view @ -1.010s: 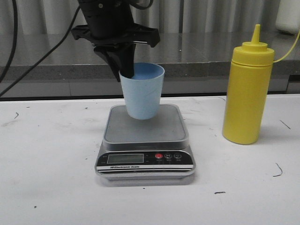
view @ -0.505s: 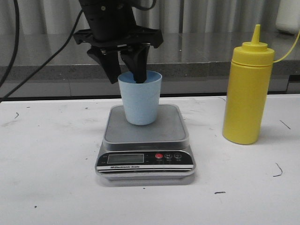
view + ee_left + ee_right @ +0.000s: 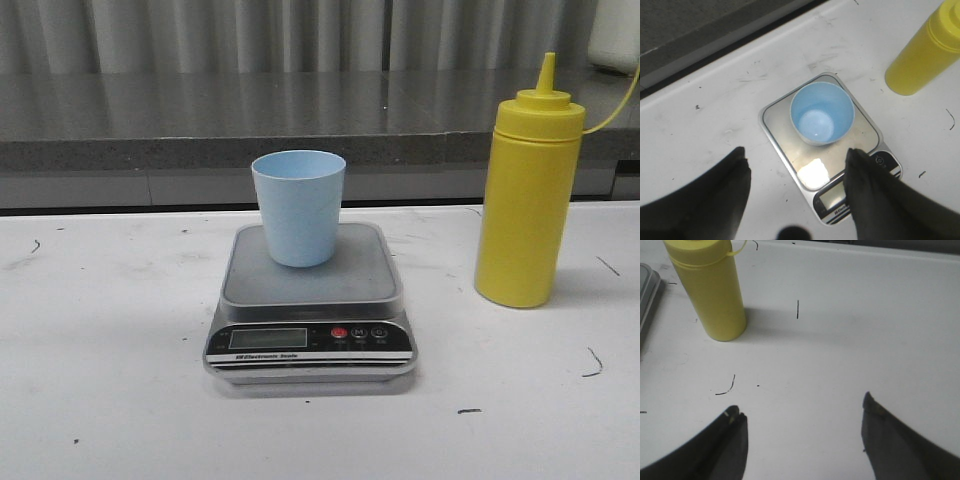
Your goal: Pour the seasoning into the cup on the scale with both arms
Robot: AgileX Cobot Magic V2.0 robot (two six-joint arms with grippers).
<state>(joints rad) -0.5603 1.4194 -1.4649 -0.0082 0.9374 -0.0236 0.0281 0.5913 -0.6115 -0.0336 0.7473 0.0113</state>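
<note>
Two grippers are in play, and both hang empty with jaws spread wide. In the front view we see the cup (image 3: 298, 207) standing upright on the scale (image 3: 310, 300), toward the back of its grey platform, and the seasoning (image 3: 527, 190) upright on the desk (image 3: 110, 380) well off to the right of the scale, its long axis vertical and nozzle up.

The left gripper (image 3: 796, 167) hovers above the scale with the cup's open mouth below it, touching nothing. The right gripper (image 3: 802, 422) also holds nothing; in its wrist view the seasoning stands ahead of it and off to the scale's side, with bare desk between. We judge the right arm to be the nearer one for the bottle, so the coming move likely turns on closing sideways round that upright body, though how low the gripper sits we cannot really tell from this angle.

Against the earlier front frames, the left gripper, then down at the cup's rim, has let go and risen out of that view; the cup now stands free.
</note>
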